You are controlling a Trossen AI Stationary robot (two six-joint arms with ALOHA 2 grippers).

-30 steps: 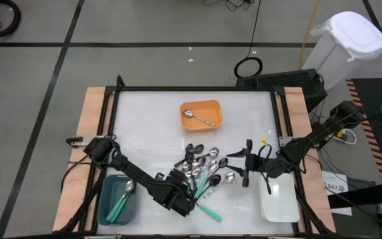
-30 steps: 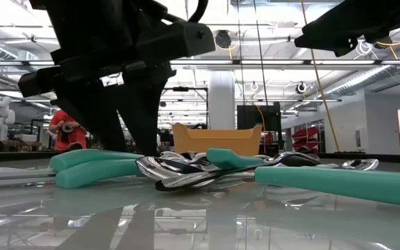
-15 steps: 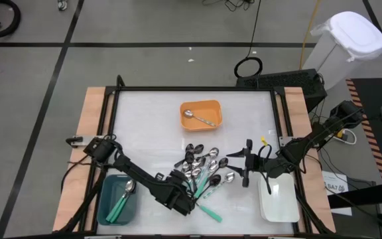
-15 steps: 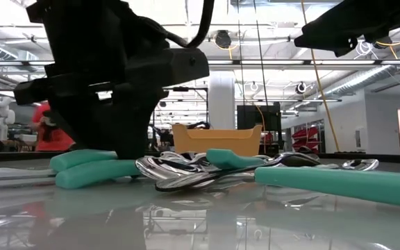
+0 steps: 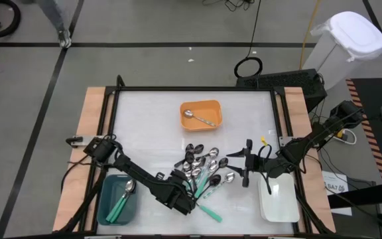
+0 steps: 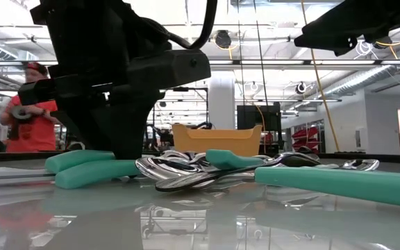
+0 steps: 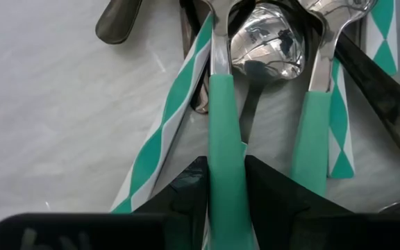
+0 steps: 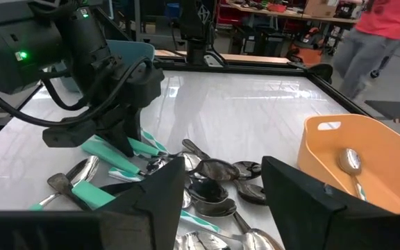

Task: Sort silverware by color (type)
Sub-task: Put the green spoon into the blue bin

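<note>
The left claw (image 7: 226,182) has narrowed onto a teal spoon (image 7: 226,139) at the near edge of the pile (image 5: 203,171) mid-tabletop, fingers now flanking its handle, so a lift seems imminent. The right claw (image 5: 246,162) waits half open, empty, beside the pile.

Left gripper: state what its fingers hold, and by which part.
The left gripper fingers pinch a teal-handled, silver-bowled spoon by its handle, low in the pile.
</note>
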